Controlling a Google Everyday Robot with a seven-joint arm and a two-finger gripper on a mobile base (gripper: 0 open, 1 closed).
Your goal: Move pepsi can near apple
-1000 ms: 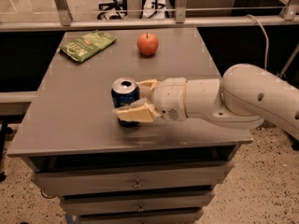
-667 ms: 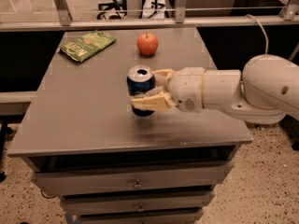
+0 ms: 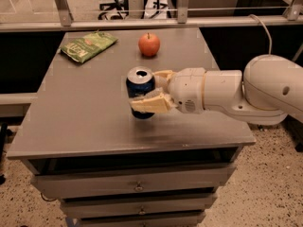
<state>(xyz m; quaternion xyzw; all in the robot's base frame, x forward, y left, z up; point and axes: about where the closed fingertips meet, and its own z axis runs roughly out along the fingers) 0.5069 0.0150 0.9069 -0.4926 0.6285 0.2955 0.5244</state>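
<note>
Gripper (image 3: 147, 90) mid counter (image 3: 85, 117), fingers (image 3: 149, 103) clamped across upright pepsi can (image 3: 139, 81) for carrying; apple (image 3: 149, 44) near far edge, path looks open.

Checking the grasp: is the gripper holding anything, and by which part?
The gripper, over the table's middle, holds the pepsi can by its side wall, one finger across the near side, the other behind.

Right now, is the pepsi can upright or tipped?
Upright: the pepsi can shows its silver top facing up, gripped by the hand mid-table.
</note>
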